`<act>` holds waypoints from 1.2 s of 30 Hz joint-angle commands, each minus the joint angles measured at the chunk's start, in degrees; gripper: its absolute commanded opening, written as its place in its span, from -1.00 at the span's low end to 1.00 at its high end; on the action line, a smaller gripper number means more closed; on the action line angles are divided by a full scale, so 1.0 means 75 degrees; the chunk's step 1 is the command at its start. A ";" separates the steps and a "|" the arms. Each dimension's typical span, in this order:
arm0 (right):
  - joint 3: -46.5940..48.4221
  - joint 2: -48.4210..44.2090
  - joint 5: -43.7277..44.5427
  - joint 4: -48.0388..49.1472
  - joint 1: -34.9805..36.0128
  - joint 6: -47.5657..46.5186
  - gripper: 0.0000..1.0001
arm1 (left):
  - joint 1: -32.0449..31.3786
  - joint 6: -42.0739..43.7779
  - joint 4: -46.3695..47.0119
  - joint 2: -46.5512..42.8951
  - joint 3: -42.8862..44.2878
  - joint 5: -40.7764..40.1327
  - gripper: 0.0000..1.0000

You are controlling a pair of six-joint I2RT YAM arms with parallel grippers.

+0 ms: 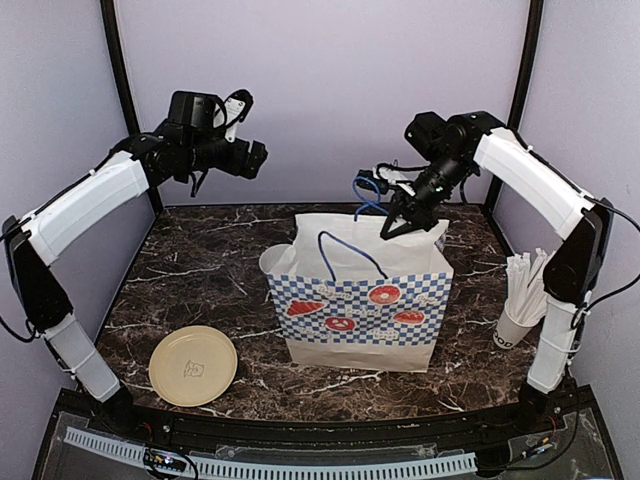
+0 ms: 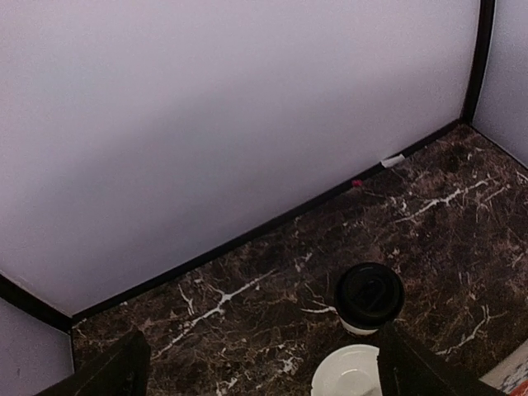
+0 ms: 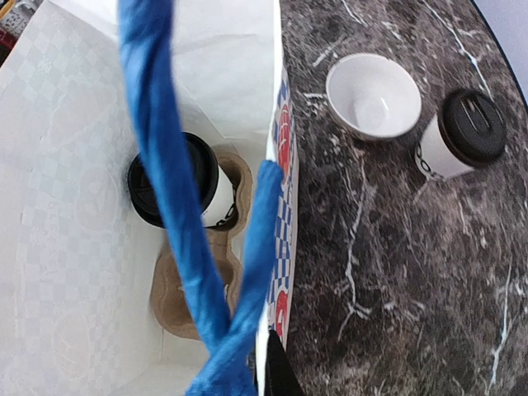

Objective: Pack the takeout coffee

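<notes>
The dark marble table [image 1: 200,280], veined with white, carries everything. The left arm [image 1: 90,205], white shells over black joints, is bent high at the elbow with its wrist level, so the left pincer [image 1: 255,158] hangs well above the stone with its fingers spread wide and nothing between them. The right arm [image 1: 530,180] reaches in from its side and angles down to the right pincer [image 1: 398,225], which sits at the mouth of the paper bag [image 1: 365,330], a white, upright bag with a blue check band and red prints. That pincer is closed tight on the bag's white paper rim. Straight below it, on the bag's floor, lies a brown moulded cardboard tray [image 3: 177,289]. One white cup with a black lid [image 3: 139,188] stands in a tray pocket. Near the left arm's base lies a round tan plate [image 1: 193,366], and beside the right arm stands a cup of long white sticks [image 1: 522,300]. Below and ahead of the open left pincer, outside the bag, a smooth white bowl [image 3: 373,95] sits on the stone, and just beside it stands a second cup [image 3: 462,132], also with a black lid, upright.
</notes>
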 commanded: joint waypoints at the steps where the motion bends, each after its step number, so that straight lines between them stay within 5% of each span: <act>1: -0.0412 -0.0574 0.0348 -0.0049 -0.0572 -0.0209 -1.00 | 0.0066 -0.0233 -0.0785 0.0914 0.0807 0.1691 0.97; 20: -0.0276 -0.0207 0.0418 -0.0047 -0.1259 0.0042 -1.00 | 0.0056 -0.0236 -0.1068 0.3863 0.2471 0.3819 0.97; 36: -0.0362 -0.0082 0.0222 -0.0050 -0.1258 0.0063 -1.00 | -0.0159 0.0007 -0.0724 0.4931 0.2953 0.2872 0.98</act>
